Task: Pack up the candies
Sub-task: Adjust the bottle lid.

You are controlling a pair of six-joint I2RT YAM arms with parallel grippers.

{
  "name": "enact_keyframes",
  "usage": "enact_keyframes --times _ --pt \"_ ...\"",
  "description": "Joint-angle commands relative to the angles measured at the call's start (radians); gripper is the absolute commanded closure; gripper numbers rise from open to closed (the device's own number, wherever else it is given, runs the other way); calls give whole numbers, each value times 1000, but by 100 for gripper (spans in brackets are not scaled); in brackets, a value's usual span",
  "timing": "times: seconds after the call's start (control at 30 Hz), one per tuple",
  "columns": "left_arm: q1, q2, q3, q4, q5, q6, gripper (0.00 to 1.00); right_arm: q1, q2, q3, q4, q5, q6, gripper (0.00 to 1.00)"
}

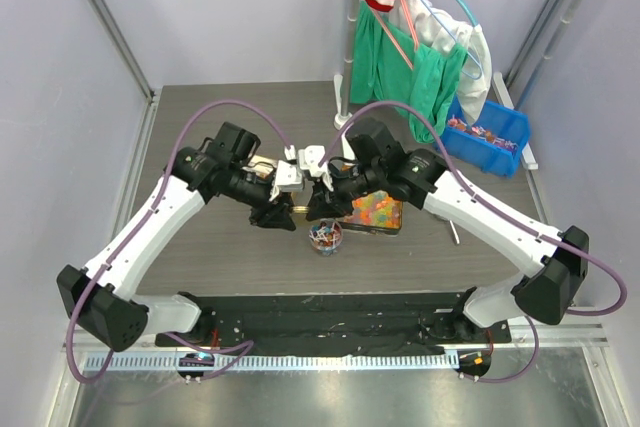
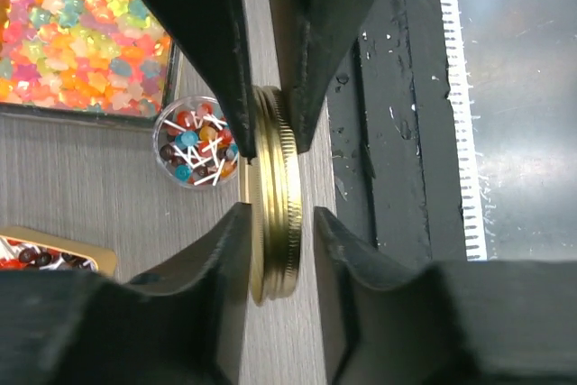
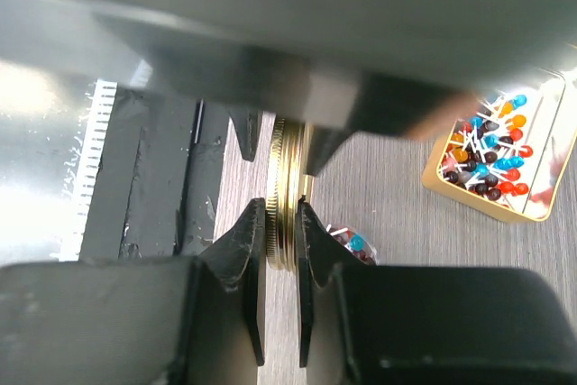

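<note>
Your right gripper [image 3: 281, 215] is nearly closed and pinches the gold screw lid [image 3: 288, 169] by its two faces, holding it on edge above the table [image 1: 230, 257]. Your left gripper [image 2: 281, 223] straddles the same lid from the other side, about half closed: one finger [image 2: 216, 259] is against the lid, and a sliver of gap shows at the other. The candies [image 2: 194, 146] sit in a small clear round jar [image 1: 325, 237] on the table just below both grippers. More fill a gold tin [image 3: 500, 164], and a tray of jelly pieces [image 2: 81, 33] lies just beyond the jar.
</note>
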Motion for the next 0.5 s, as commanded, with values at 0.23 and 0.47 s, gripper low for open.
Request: enact_keyframes --times 0.23,0.47 --pt "-11 -70 -37 41 33 10 63 -37 11 24 44 7 -20 99" --pt "-11 -84 -28 38 34 8 64 -43 8 3 55 36 -31 99"
